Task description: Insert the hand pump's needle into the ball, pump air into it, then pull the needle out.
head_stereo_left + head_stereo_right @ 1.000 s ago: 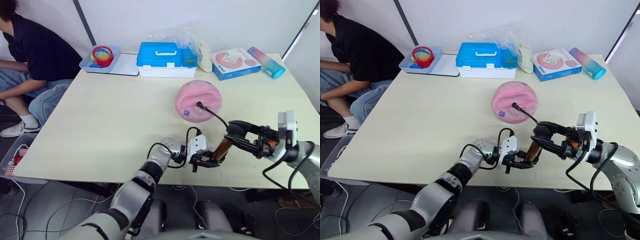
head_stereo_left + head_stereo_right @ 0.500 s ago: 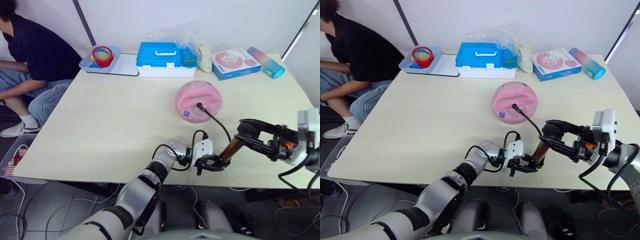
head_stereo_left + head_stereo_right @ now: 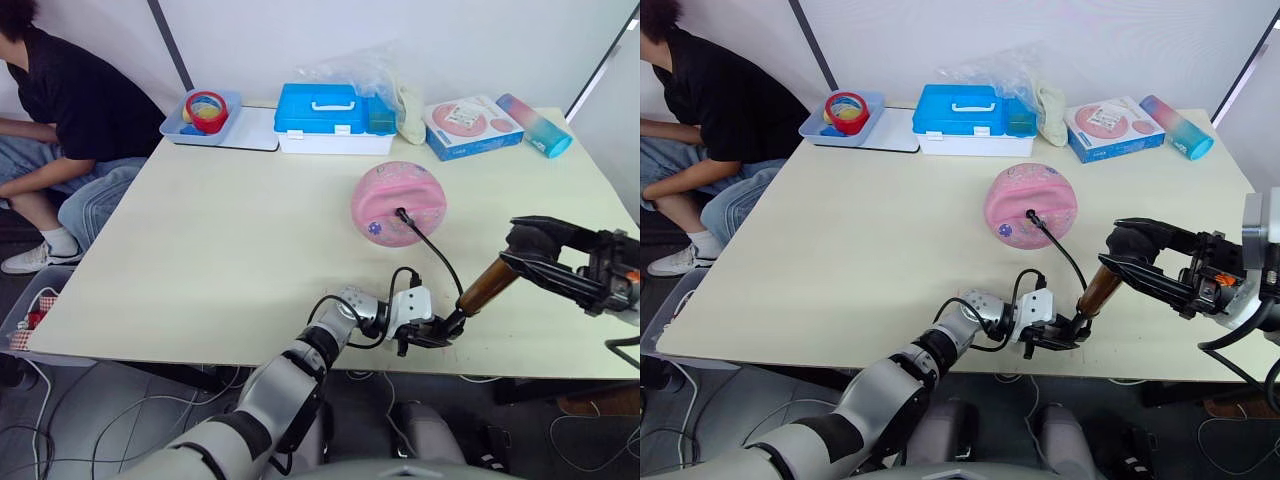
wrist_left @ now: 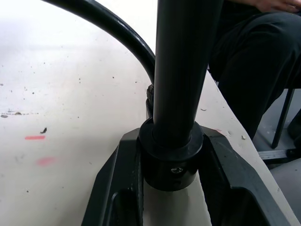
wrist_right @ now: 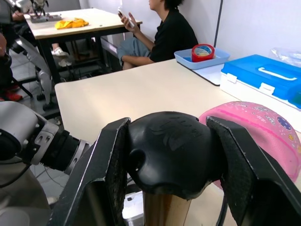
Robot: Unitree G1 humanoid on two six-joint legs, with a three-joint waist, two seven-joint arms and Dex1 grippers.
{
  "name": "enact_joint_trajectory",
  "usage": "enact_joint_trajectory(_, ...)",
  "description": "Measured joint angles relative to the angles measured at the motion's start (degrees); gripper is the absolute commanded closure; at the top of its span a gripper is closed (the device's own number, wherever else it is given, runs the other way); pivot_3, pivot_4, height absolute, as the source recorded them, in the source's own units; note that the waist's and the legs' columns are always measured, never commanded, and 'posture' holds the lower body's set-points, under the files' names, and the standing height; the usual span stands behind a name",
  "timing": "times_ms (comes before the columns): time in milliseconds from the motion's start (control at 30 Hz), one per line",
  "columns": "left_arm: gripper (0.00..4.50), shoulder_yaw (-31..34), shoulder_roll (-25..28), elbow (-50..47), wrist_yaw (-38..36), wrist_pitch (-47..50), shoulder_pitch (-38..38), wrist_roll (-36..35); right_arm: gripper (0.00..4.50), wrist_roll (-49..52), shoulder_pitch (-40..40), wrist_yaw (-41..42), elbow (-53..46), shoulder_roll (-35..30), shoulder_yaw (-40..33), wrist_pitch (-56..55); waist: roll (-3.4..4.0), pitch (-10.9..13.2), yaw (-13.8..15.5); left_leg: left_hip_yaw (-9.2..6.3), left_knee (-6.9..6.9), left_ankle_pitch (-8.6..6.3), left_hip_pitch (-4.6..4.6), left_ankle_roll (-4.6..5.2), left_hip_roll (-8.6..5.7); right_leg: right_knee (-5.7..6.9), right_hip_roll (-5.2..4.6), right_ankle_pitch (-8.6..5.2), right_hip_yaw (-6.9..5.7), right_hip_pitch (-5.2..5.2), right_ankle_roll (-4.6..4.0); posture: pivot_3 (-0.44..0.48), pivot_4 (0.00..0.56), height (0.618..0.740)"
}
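obstacles: ball (image 3: 398,203), hose (image 3: 432,245) (mid-table) | table (image 3: 220,250) left: open

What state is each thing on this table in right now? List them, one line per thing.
ball: partly deflated, dented on top, needle in its valve.
needle: inserted in the ball.
hand pump: tilted, base at the table's near edge, hose running to the ball.
left claw: shut on the pump's base.
right claw: shut on the pump's handle.
blue box: lid closed.

Cream table (image 3: 230,240) bearing pink ball (image 3: 398,202)
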Motion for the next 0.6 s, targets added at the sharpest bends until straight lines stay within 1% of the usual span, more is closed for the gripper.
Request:
enact_joint_trajectory(233,3.42,-0.09,-0.18,0.80,1.90,-1.19,-0.01,1.16,2.43,3.51,0.30,-1.00,-0.02,-2.01,-4.40,2.16,0.00,0.00,0.01,0.00,0.00,0.00,-0.01,0.00,0.00,0.00,0.00,0.00,0.00,0.00,0.00,0.000,0.150,0.740)
enact_joint_trajectory(400,3.42,-0.24,-0.32,1.25,3.43,-2.47,-0.01,1.99,2.43,4.31,-0.21,-2.38,0.15,-3.57,-4.51,3.31,-0.01,0.00,0.01,0.01,0.01,0.00,0.00,0.00,0.01,0.00,-0.01,0.00,0.00,0.00,0.00,0.000,0.150,0.740)
enact_joint_trajectory(600,3.42,-0.23,-0.32,1.60,6.12,-4.92,-0.02,2.37,2.43,8.15,-3.49,-6.05,1.57,-5.78,-4.50,6.09,-0.01,0.00,0.02,0.00,0.01,0.00,-0.01,0.00,0.06,0.00,-0.01,0.00,-0.01,0.00,0.00,0.000,0.150,0.740)
